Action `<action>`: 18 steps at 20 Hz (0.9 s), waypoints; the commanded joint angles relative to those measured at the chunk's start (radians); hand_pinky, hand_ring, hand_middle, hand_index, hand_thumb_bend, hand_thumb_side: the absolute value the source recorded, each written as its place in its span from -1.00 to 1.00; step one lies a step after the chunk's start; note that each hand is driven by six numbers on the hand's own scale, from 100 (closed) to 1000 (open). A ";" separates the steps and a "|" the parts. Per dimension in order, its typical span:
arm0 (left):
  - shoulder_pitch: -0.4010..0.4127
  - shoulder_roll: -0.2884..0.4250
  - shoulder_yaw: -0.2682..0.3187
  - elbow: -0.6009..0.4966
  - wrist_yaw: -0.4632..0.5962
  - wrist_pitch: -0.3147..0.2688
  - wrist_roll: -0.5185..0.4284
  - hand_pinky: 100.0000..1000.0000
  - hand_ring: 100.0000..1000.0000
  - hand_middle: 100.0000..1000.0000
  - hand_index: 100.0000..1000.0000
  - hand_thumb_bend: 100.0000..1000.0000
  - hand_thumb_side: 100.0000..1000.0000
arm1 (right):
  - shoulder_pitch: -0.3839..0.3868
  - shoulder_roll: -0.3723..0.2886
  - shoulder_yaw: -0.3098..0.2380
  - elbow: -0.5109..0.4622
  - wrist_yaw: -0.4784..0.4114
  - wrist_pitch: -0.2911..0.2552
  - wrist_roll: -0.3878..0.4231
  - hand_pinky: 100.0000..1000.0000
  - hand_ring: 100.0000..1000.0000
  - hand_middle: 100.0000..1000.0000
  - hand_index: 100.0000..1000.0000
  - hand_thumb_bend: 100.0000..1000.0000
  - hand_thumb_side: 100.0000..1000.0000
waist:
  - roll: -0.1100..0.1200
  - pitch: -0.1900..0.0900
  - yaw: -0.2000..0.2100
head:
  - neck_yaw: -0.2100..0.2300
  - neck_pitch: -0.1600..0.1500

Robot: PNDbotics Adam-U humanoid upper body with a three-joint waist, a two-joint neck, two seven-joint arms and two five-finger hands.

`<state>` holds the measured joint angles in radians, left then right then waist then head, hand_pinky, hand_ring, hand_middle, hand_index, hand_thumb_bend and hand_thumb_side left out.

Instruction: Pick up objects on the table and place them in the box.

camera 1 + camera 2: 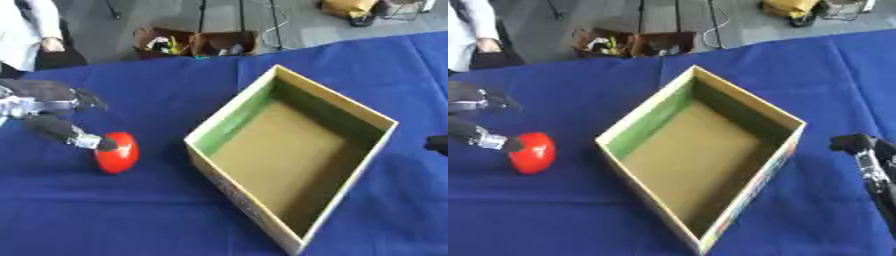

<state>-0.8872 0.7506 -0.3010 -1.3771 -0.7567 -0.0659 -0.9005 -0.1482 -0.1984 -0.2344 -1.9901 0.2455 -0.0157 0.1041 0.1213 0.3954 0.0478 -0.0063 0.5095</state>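
The left hand [52, 112] comes in from the left edge over the blue tablecloth [131, 210], its dark fingers spread apart and holding nothing: the upper ones reach toward the right, and a lower one [74, 136] stretches down so that its tip touches the upper left side of a red ball [116, 152]. No finger curls around the ball; it rests on the cloth just below and to the right of the hand. To the right of the ball, close by but apart from it, stands an open cardboard box [229, 117], set askew on the table like a diamond, with a green inner wall on its left side and a bare brown floor. Nothing lies inside it. Beyond the box, at the right edge, the right hand [857, 144] shows in the right eye view, low over the cloth and well apart from the ball; only dark fingertips and a slim arm are visible, and I cannot tell whether its fingers are straight or curled.
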 commanded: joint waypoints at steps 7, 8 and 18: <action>-0.021 -0.008 -0.016 0.053 0.031 -0.004 -0.006 -0.16 0.47 0.96 1.00 0.24 1.00 | -0.007 -0.006 -0.002 -0.010 0.002 -0.003 0.004 0.71 0.59 0.10 0.31 -1.00 0.82 | -0.004 -0.011 -0.009 | 0.003 0.003; -0.022 -0.010 -0.017 0.059 0.026 -0.004 -0.006 -0.21 0.47 0.95 1.00 0.25 1.00 | -0.008 -0.005 -0.001 -0.010 0.002 -0.004 0.004 0.71 0.59 0.10 0.31 -1.00 0.82 | -0.004 -0.010 -0.010 | 0.004 0.002; -0.024 -0.023 -0.017 0.099 0.010 -0.009 -0.006 -0.43 0.38 0.92 1.00 0.24 1.00 | -0.010 -0.004 -0.001 -0.010 0.003 -0.009 0.003 0.71 0.59 0.10 0.31 -1.00 0.82 | -0.005 -0.002 -0.015 | 0.011 -0.001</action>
<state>-0.8933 0.7061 -0.3232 -1.2760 -0.7406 -0.0727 -0.9071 -0.1500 -0.1972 -0.2338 -1.9901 0.2457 -0.0203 0.1075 0.1213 0.4123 0.0319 0.0005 0.5092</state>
